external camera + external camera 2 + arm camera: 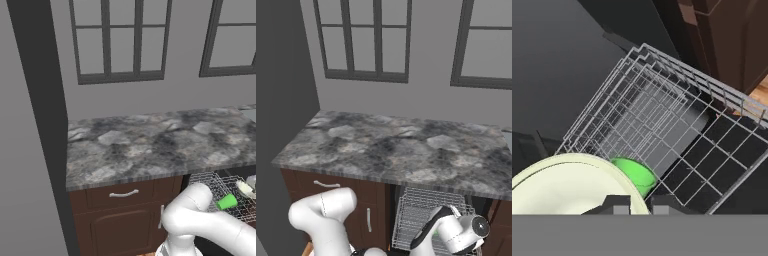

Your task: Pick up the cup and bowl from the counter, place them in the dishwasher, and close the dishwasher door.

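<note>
Bowl held over the open dishwasher rack, cup already inside.

Left base view shows the green cup [227,202] lying on its side in the wire rack [220,187], long axis roughly level; hand view shows the gripper [638,204] nearly closed, seemingly pinching the pale bowl [567,185] rim, cup just beyond.

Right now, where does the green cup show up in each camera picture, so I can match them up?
Left base view: the cup lies at the lower right, in the wire rack beside the white arm.
Right base view: I cannot make it out; the rack is partly behind the arm.
Hand view: bottom centre, behind the bowl.
Shared landmark: the wire rack.
</note>
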